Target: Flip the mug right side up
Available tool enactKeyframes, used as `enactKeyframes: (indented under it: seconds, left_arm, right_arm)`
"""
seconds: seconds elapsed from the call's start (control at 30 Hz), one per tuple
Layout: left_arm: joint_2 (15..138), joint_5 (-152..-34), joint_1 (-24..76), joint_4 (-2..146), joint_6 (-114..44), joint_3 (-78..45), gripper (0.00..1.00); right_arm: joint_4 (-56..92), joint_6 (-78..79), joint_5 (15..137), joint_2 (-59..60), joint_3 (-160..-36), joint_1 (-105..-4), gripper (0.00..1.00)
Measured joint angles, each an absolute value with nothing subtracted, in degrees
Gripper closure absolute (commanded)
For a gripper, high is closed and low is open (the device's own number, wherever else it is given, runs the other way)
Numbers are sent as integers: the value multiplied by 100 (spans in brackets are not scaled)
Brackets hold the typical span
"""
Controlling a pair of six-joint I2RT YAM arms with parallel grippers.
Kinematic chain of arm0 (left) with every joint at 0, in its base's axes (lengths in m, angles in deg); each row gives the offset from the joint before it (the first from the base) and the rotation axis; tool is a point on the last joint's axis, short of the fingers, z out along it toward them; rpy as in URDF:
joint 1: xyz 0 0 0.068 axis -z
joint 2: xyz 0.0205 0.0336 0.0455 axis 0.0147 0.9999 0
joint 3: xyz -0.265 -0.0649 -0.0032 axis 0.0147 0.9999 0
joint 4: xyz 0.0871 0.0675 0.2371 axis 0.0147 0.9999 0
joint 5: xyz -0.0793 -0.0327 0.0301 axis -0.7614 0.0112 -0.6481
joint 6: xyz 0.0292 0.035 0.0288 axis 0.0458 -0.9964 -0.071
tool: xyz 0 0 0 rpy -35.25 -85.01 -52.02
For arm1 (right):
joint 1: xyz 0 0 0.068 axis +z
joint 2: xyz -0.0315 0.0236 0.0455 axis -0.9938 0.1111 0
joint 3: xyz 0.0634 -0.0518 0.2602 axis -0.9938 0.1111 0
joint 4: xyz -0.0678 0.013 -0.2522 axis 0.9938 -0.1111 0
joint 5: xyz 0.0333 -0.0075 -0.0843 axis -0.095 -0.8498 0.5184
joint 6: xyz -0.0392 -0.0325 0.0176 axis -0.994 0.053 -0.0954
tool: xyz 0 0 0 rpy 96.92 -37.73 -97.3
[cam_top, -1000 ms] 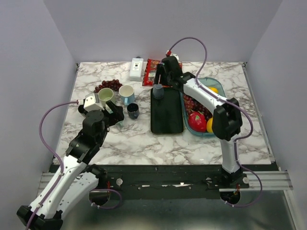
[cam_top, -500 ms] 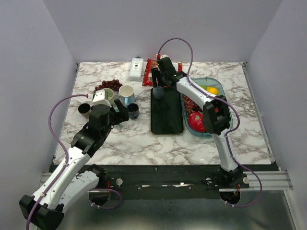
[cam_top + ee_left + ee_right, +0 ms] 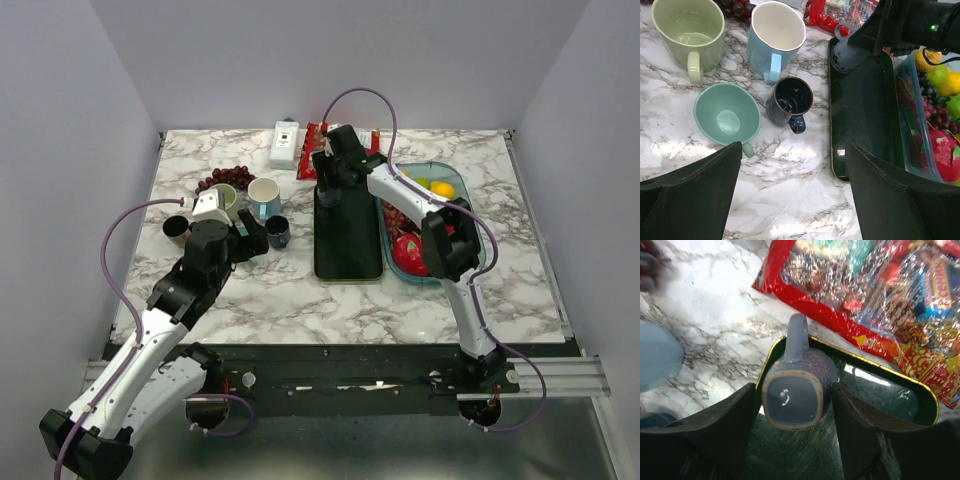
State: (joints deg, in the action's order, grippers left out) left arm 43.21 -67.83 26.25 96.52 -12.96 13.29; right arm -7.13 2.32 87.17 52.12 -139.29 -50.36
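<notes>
Straddling the mug (image 3: 799,371) now is the right gripper (image 3: 794,402), one dark finger (image 3: 715,435) on each side of it. The mug sits upside down in the far left corner of the black tray (image 3: 348,245), its flat base facing the wrist camera and its handle pointing out over the tray's rim toward the red snack packet (image 3: 865,300). The fingers hug its sides very closely, but I cannot tell whether they are actually clamping it or just short of contact.

Over on the other side, the left gripper (image 3: 795,197) hangs above the marble table (image 3: 790,165) with its fingers spread wide and nothing between them. Below it stand four upright cups: a green mug (image 3: 687,30), a light blue mug (image 3: 775,37), a small dark blue cup (image 3: 789,100) and a teal cup (image 3: 727,115) just beside the left finger.

Right of the tray and touching it is a clear bin (image 3: 907,115) full of fruit.
</notes>
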Motion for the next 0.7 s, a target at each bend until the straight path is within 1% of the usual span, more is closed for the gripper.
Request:
enactKeyframes:
  seconds: [0.07, 0.1, 0.2, 0.37, 0.5, 0.6, 0.67, 0.7]
  left_arm:
    - [4301, -6787, 2625, 9652, -1296, 1359, 8]
    - [4299, -6798, 2625, 9652, -1296, 1374, 8]
    - [4301, -6846, 2625, 9654, -1296, 1416, 8]
    - [4301, -6877, 2625, 9652, -1296, 1427, 8]
    - [4299, -6883, 2623, 9649, -1296, 1431, 8]
    - [4295, -6888, 2623, 9639, -1296, 1464, 8]
    - [4297, -6897, 2621, 9623, -1299, 1497, 8]
    - [4297, -6907, 2621, 9617, -1296, 1508, 8]
  right_arm:
    - [-713, 215, 8697, 5212, -13783, -5036, 43]
    - [-667, 215, 8702, 5206, -13739, -5039, 48]
    - [-641, 206, 8735, 5121, -13619, -5039, 54]
    - [-510, 158, 8815, 4823, -13114, -5039, 59]
    - [-394, -54, 8831, 4375, -12460, -5047, 60]
    - [-400, -459, 8735, 3844, -11754, -5047, 58]
    - [-425, -749, 8608, 3501, -11317, -5056, 53]
    - [-455, -900, 8536, 3344, -11134, -5063, 48]
